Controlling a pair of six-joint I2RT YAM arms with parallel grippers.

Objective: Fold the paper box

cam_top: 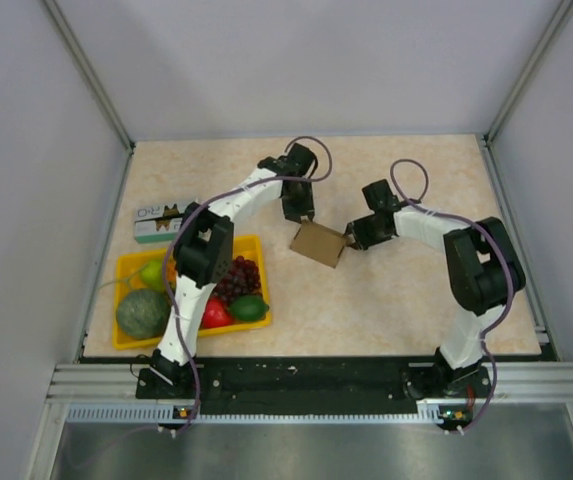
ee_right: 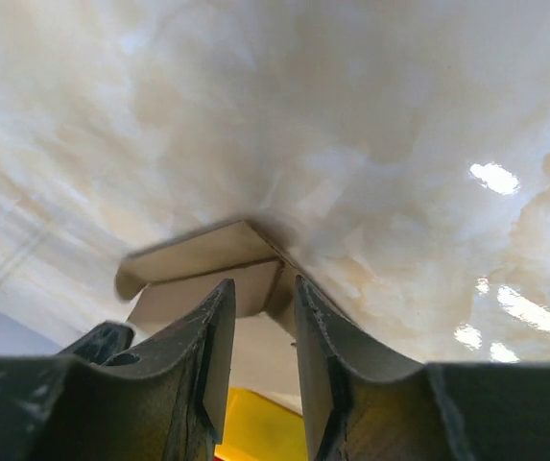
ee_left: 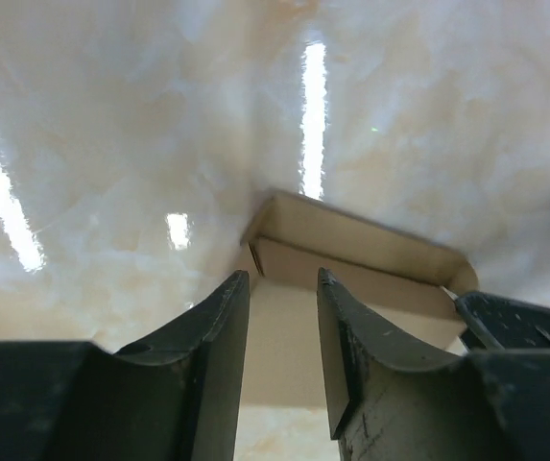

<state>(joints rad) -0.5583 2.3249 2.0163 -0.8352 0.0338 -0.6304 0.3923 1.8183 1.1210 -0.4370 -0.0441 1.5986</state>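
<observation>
Paper box (cam_top: 318,243) sits near the middle of the table (cam_top: 416,300), turned a little askew, plain brown and partly folded. From the wrist cameras I can see flaps raised along its edges and meeting at a corner, with a flat panel lying below them.

Both arms reach in toward it. The left end effector (cam_top: 299,214) comes down at the box's far-left edge, and the right end effector (cam_top: 350,240) meets the box at its right edge. In the left wrist view the two fingers stand a narrow gap apart with brown cardboard showing in the gap. The right wrist view looks much the same, its fingers close together over the cardboard. In both, the fingers are neither spread wide nor pressed together, and I cannot tell from where I stand whether either one is really pinching a flap or only straddling it.

Off to the left, only a small gap from the box, a yellow tray (cam_top: 126,265) holds fruit: a green melon (cam_top: 143,313), dark grapes (cam_top: 241,277), a green lime-like fruit (cam_top: 250,307) and something red (cam_top: 215,315). Just beyond the tray lies a green-and-white printed carton (cam_top: 156,222), partly hidden by the left arm.
</observation>
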